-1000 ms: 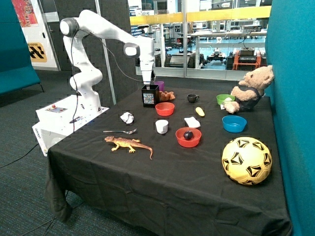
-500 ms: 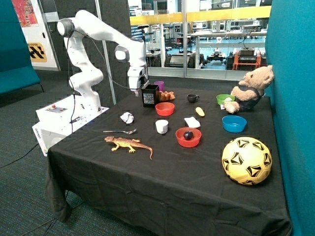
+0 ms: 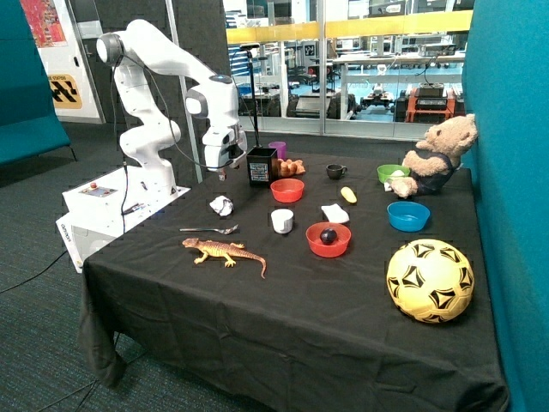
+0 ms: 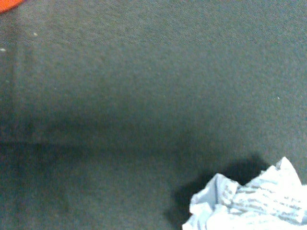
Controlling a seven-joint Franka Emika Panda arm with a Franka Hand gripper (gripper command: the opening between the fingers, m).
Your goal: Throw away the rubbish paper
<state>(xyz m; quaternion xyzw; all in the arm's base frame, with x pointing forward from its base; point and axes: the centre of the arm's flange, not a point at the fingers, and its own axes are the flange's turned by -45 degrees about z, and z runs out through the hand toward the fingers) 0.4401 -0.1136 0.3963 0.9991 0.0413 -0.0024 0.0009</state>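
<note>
One crumpled white paper ball [image 3: 221, 205] lies on the black tablecloth, beyond the fork [image 3: 210, 229] and in front of the black bin [image 3: 262, 166]. It also shows in the wrist view [image 4: 249, 201], at the edge of the picture. A second paper ball is not in view. My gripper [image 3: 221, 174] hangs a short way above the paper ball, beside the black bin, and touches nothing.
Near the paper ball are a white cup [image 3: 281, 221], a red bowl [image 3: 287, 190], a toy lizard [image 3: 225, 252] and a flat white folded square [image 3: 334, 213]. Farther off are a red bowl with a dark fruit [image 3: 328, 239], a blue bowl [image 3: 407, 215], a teddy bear [image 3: 433, 156] and a yellow ball [image 3: 429, 280].
The arm has swung away from above the black bin, toward the table's robot-side edge and lower, and now hangs over the paper ball.
</note>
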